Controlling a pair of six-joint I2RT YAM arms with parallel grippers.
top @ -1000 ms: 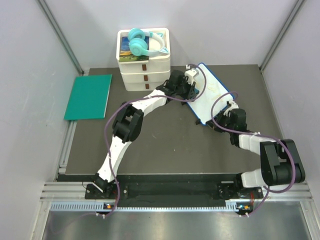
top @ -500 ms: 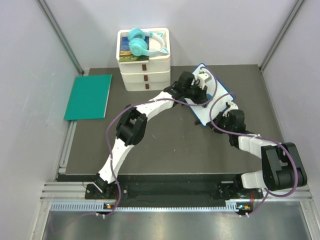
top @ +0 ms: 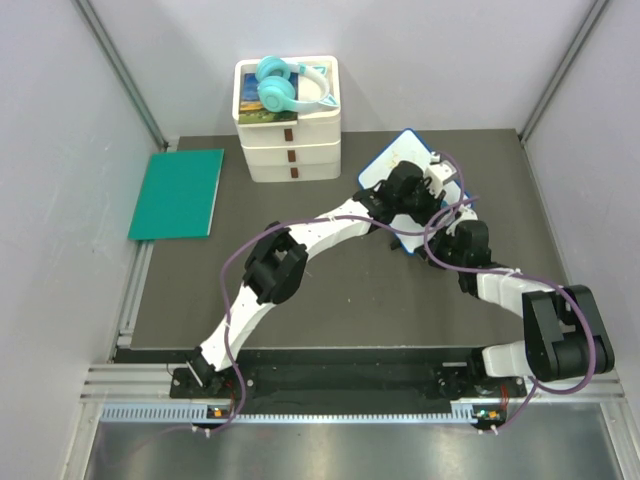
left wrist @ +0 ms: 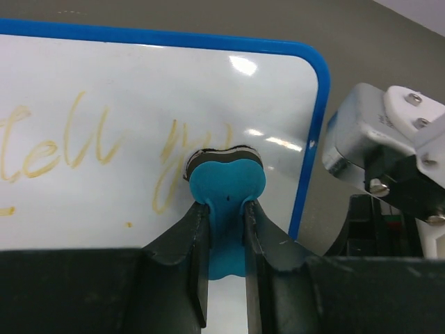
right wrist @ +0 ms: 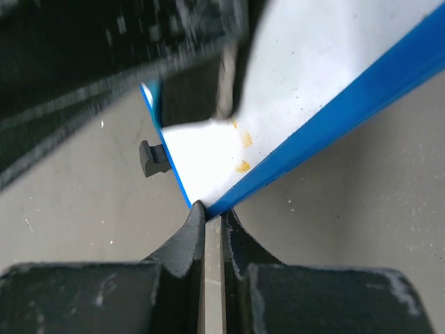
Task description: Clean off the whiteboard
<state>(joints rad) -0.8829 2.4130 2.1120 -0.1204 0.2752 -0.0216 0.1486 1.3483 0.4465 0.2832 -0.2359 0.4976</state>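
Note:
The whiteboard point(top: 392, 160) lies at the back right of the table, white with a thin blue frame. In the left wrist view its surface point(left wrist: 104, 90) carries yellow handwriting. My left gripper point(left wrist: 226, 209) is shut on a blue eraser point(left wrist: 226, 177), whose dark pad presses on the board close to its right corner. From above, the left gripper point(top: 440, 180) covers the board's right half. My right gripper point(right wrist: 212, 212) is shut on a corner of the whiteboard point(right wrist: 299, 90), beside its small black stand point(right wrist: 149, 158). From above, the right gripper point(top: 425, 245) sits at the board's near edge.
A stack of white containers point(top: 290, 150) stands at the back centre with turquoise headphones point(top: 285, 85) on top. A green mat point(top: 178, 192) lies flat at the left edge. Grey walls close in on both sides.
My left arm has swept the eraser to the right across the whiteboard, uncovering the board's far left corner. The right gripper has stayed clamped on the board's corner.

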